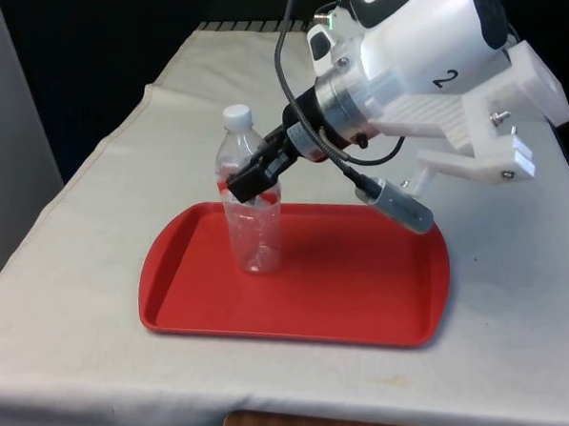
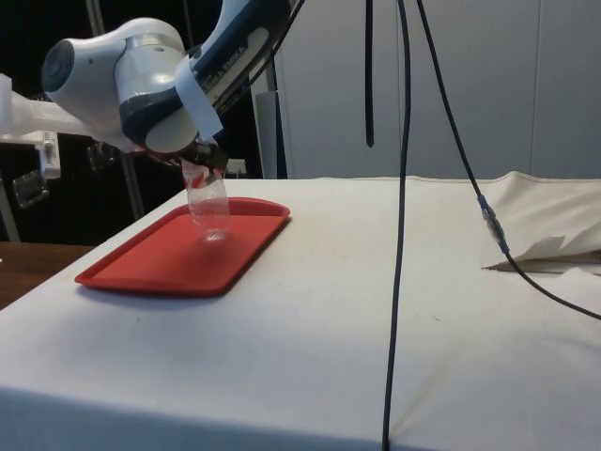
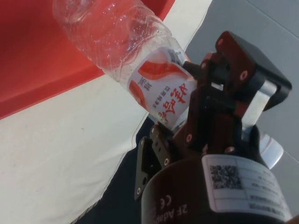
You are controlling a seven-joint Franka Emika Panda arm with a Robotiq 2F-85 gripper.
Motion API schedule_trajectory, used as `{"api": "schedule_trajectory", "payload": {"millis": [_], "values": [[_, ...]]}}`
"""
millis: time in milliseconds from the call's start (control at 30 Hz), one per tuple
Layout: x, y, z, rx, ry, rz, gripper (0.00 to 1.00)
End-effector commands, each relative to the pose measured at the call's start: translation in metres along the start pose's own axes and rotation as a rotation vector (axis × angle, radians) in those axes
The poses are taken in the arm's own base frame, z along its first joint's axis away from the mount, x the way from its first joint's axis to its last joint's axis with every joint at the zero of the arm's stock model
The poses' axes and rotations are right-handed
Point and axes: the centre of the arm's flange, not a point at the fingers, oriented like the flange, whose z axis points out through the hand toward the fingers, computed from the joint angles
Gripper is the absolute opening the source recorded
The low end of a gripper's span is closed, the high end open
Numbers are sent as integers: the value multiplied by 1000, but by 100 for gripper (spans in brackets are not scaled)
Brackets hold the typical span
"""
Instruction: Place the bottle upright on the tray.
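Note:
A clear plastic bottle (image 1: 254,229) with a white cap and a red-and-white label stands upright on the red tray (image 1: 365,285), towards the front view's left. Its base rests on the tray floor. My gripper (image 1: 248,184) comes in from the front view's right, angled down, and is shut on the bottle at its label. In the side view the bottle (image 2: 208,207) stands under the gripper (image 2: 199,167) on the tray (image 2: 160,268). The wrist view shows the label of the bottle (image 3: 161,88) between the black fingers (image 3: 212,100), with the tray (image 3: 28,60) beyond.
The tray lies near the table's front edge (image 1: 275,404) on the white cloth. A black cable (image 2: 404,188) hangs down in the side view, and the cloth is bunched into a fold (image 2: 554,249) at that view's right.

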Motion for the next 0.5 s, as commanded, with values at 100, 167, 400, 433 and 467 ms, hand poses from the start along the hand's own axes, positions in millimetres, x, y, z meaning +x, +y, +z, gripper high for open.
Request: {"api": "schedule_trajectory", "payload": {"millis": [100,167,400,433,467], "values": [[0,0,1,-3,-4,1,0],[-1,-1,2,-2,-27,3,0],[-1,-1,3,-6,-23,2,0],[0,0,2,-6,-10,2,0],[-1,-1,3,-6,-21,2,0]]}}
